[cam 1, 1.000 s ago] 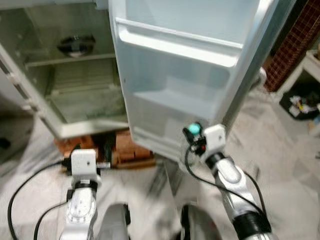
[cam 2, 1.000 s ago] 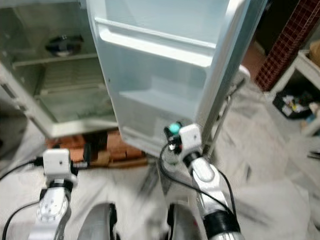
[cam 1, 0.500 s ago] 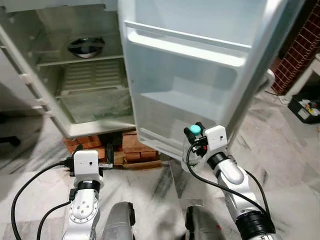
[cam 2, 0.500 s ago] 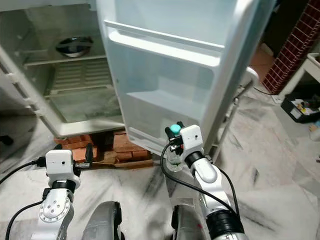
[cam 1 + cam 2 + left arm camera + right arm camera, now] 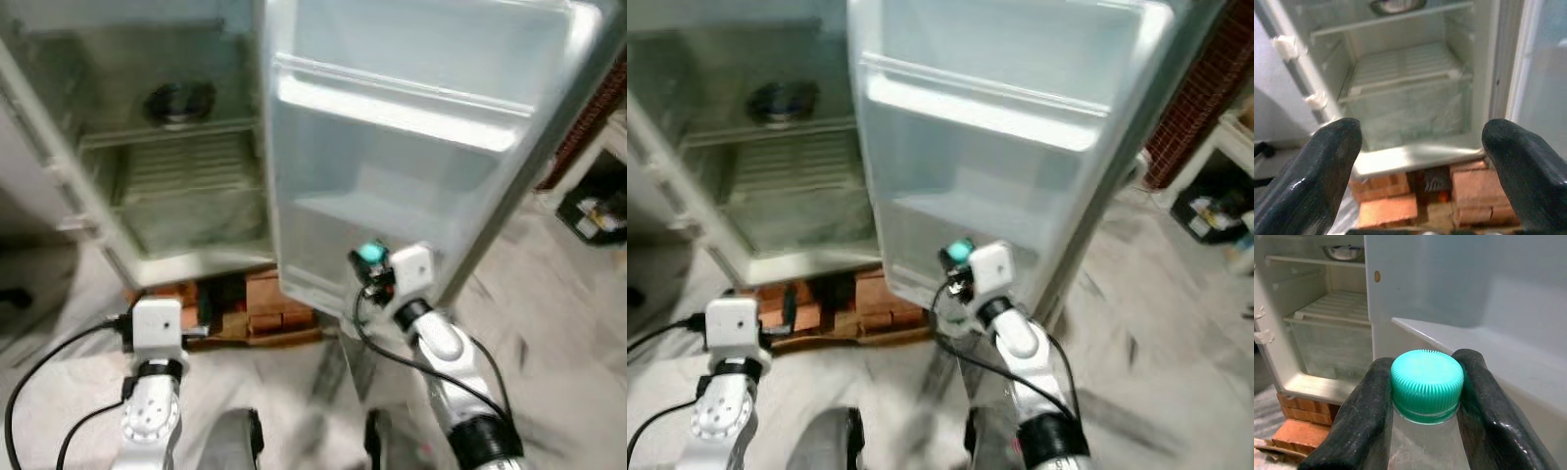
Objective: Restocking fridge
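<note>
right pincer point(image 5: 1426, 396) clamped on bottle point(image 5: 1426, 382) by its green cap, just before fridge door point(image 5: 411, 176) | left pincer point(image 5: 1420, 161) wide open, empty, facing fridge point(image 5: 167, 166)

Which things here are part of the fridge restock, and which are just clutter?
Part of the job:
- bottle with a green cap, held at the neck by the right gripper
- open fridge door and its door shelf
- fridge
- left gripper, open

Just lying about:
- metal bowl on a fridge shelf
- bricks under the fridge
- black bin at the right
</note>
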You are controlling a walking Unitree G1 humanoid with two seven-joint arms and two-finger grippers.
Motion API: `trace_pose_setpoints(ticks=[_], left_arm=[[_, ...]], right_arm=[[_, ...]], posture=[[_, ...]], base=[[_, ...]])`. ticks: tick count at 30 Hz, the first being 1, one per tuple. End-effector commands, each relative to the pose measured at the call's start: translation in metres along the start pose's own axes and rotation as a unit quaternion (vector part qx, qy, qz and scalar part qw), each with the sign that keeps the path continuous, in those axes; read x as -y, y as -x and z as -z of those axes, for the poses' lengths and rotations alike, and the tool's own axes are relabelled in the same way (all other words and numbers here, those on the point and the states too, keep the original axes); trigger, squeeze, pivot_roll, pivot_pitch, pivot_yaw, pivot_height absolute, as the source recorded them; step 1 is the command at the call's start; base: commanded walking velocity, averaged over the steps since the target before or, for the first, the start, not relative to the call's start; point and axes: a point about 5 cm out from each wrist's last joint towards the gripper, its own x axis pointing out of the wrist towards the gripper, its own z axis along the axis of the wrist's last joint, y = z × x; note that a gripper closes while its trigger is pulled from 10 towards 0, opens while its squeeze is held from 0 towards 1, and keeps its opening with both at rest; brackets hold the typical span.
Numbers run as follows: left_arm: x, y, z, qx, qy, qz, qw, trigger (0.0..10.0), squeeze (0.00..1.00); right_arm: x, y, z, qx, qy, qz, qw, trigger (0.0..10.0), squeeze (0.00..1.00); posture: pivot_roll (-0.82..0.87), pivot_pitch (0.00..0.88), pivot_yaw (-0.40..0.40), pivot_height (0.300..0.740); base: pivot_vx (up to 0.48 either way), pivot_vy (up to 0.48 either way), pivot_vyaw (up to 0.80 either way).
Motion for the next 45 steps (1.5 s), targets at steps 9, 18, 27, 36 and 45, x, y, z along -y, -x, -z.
trace_pose_setpoints(ticks=[9, 18, 27, 36, 45], left_arm=[[0.0067, 0.0025, 0.0022, -0.005, -0.004, 0.012, 1.0, 10.0, 0.0], [0.0068, 0.0021, 0.0007, 0.002, -0.007, 0.014, 1.0, 10.0, 0.0], [0.0064, 0.0018, 0.0014, 0.001, -0.004, 0.011, 1.0, 10.0, 0.0], [0.0066, 0.0029, 0.003, -0.003, -0.003, 0.009, 1.0, 10.0, 0.0], [0.0067, 0.0055, 0.0045, -0.006, -0.003, 0.006, 1.0, 10.0, 0.0]], right_arm=[[0.0093, 0.0022, -0.0028, 0.005, 0.012, 0.012, 1.0, 10.0, 0.0], [0.0094, 0.0008, -0.0033, 0.006, 0.013, 0.01, 1.0, 10.0, 0.0], [0.0093, 0.0001, -0.0026, 0.004, 0.015, 0.01, 1.0, 10.0, 0.0], [0.0072, 0.0004, -0.0018, 0.004, 0.014, 0.007, 1.0, 10.0, 0.0], [0.002, -0.0011, -0.0008, 0.003, 0.011, 0.0, 1.0, 10.0, 0.0]], posture=[[-0.02, 0.065, 0.023, 0.635], [-0.02, 0.064, 0.018, 0.635], [-0.02, 0.059, 0.018, 0.635], [-0.02, 0.063, 0.018, 0.635], [-0.02, 0.07, 0.019, 0.595]], base=[[0.059, 0.0, 0.0], [0.0, -0.187, 0.0], [0.0, -0.143, 0.0], [0.0, 0.0, 0.0], [0.0, 0.0, 0.0]])
